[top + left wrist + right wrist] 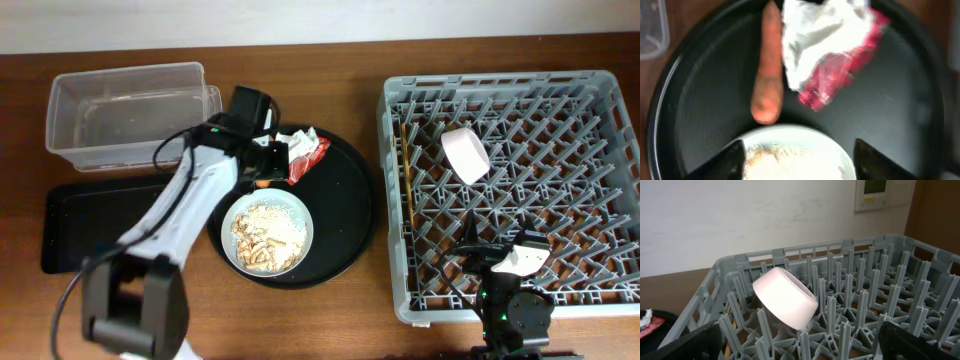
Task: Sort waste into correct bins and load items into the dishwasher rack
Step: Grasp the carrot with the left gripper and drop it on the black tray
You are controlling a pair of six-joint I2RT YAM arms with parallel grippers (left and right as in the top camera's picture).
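Observation:
The pale round plate [268, 232] holds the beige food scraps [265, 238] on the large round black tray [345, 200]. The orange carrot [767, 70], crumpled white napkin [815, 35] and red wrapper [840, 70] lie on that tray behind the plate. My left gripper [797, 160] is open and empty above the plate's far rim, close to the carrot. The white bowl [466, 153] leans tilted on the pegs of the grey dishwasher rack [590, 100]. The wooden chopsticks [407, 170] lie along the rack's left side. My right gripper [802, 347] is open and empty over the rack's front part. The light-blue cup is not seen.
The clear plastic tub [125, 110] stands at the back left, with the shallow black rectangular tray [90, 225] in front of it. My left arm [185, 215] reaches across between that tray and the round tray. The right arm's base [510, 310] is at the rack's front edge.

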